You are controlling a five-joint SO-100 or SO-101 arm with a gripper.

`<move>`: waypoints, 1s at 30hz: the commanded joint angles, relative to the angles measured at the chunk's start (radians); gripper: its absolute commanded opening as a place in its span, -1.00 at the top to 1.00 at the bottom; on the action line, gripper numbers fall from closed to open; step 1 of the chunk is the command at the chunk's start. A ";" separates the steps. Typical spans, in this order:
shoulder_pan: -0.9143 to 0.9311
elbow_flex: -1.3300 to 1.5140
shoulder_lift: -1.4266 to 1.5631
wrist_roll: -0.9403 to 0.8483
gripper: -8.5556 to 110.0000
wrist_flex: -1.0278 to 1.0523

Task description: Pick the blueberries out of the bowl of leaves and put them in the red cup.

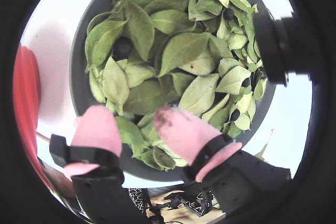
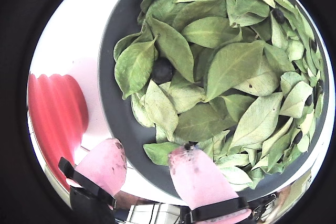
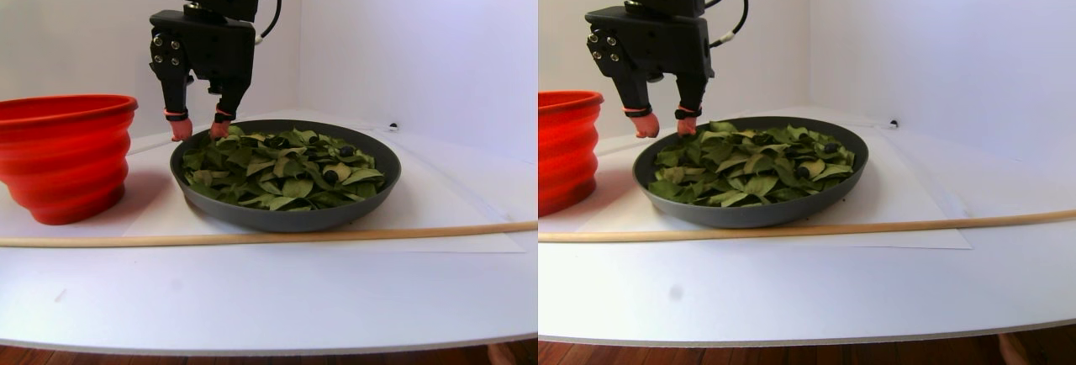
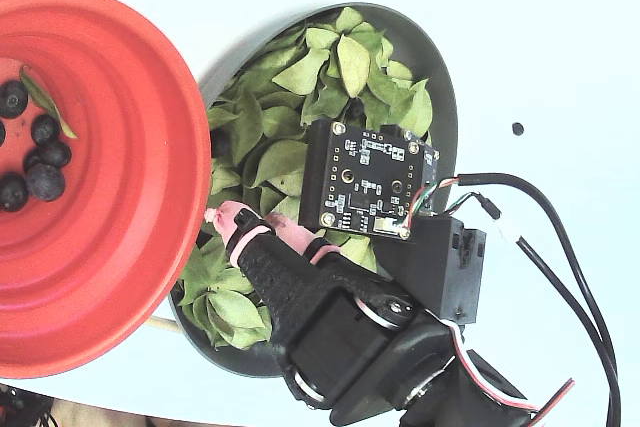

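pincer [image 1: 134, 121] open and empty over the bowl [image 1: 79, 51] rim, seemingly touching leaves [image 1: 178, 51]

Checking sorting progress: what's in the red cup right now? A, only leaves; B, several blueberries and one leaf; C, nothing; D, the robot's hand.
B: the fixed view shows several blueberries and one leaf lying inside the red cup.

Red cup [image 3: 67, 155] just beside bowl [image 3: 286, 214] rim; space above the leaves [image 3: 286, 167] clear
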 commanded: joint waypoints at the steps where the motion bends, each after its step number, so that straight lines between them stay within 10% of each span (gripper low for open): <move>1: -0.005 -0.049 -0.005 -0.015 0.61 -0.031; 30: -0.017 -0.166 -0.209 0.003 0.61 -0.150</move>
